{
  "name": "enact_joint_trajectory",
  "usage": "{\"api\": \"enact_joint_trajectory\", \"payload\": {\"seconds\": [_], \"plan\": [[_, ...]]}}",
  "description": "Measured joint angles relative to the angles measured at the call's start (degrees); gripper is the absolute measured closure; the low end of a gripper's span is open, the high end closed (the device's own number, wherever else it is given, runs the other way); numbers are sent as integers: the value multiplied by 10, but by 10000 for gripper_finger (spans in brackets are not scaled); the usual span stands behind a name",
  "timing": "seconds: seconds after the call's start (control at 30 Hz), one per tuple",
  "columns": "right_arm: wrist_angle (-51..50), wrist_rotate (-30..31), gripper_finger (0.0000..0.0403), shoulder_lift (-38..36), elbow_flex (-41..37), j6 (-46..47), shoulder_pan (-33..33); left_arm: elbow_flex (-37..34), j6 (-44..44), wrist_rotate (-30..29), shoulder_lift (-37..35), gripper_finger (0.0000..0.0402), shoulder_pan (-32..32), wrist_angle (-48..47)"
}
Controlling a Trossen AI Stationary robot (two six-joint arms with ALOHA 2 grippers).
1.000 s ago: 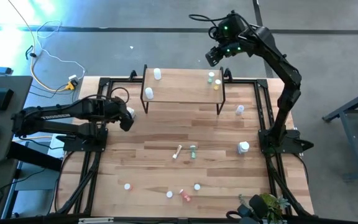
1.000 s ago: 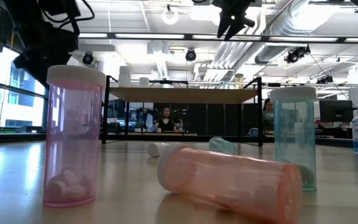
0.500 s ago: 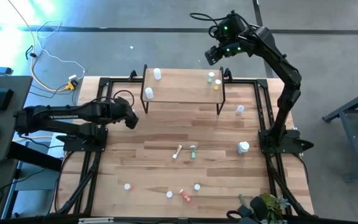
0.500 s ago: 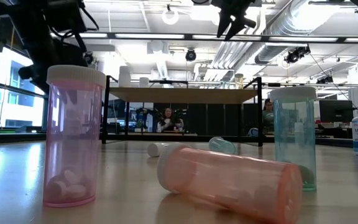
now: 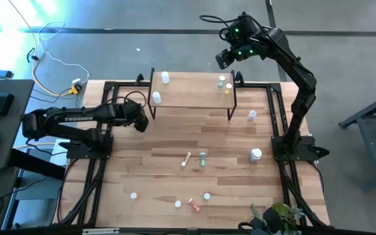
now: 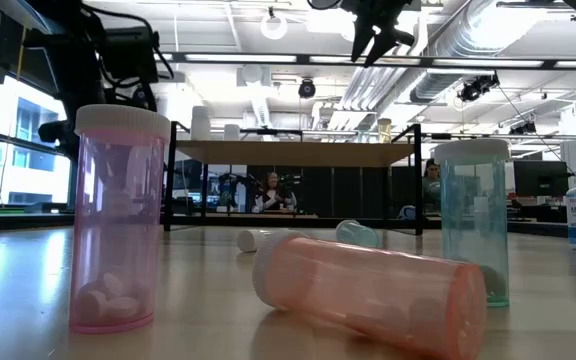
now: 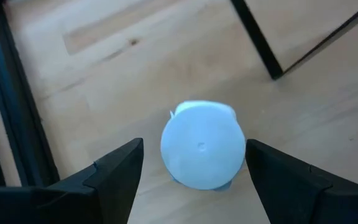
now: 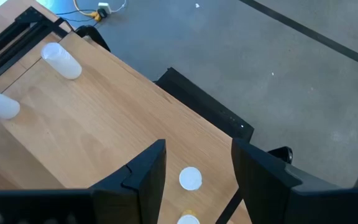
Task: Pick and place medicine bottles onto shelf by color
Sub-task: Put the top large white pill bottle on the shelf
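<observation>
Now the left gripper hangs wide open around a white-capped bottle; the right gripper waits, empty and apart, above the shelf.

Four bottles on the shelf; others on table.

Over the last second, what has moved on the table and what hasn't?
The left claw has swung away from the table's left edge, toward the shelf. It now hangs open over a white-capped bottle standing on the table by the shelf's leg, touching nothing. The right claw stayed up beyond the shelf's far right corner, empty. No bottle moved; those on the shelf and the table lie as before.
</observation>
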Motion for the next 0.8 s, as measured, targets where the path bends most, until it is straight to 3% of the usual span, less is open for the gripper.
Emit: {"api": "enact_joint_trajectory", "payload": {"seconds": [0.2,0.63,0.8], "plan": [[0,-1,229,0,0,-1,0,0,29,6,11,144,2,6],[0,-1,229,0,0,-2,0,0,68,5,11,229,2,5],[0,-1,229,0,0,-2,0,1,82,24,6,237,2,5]]}}
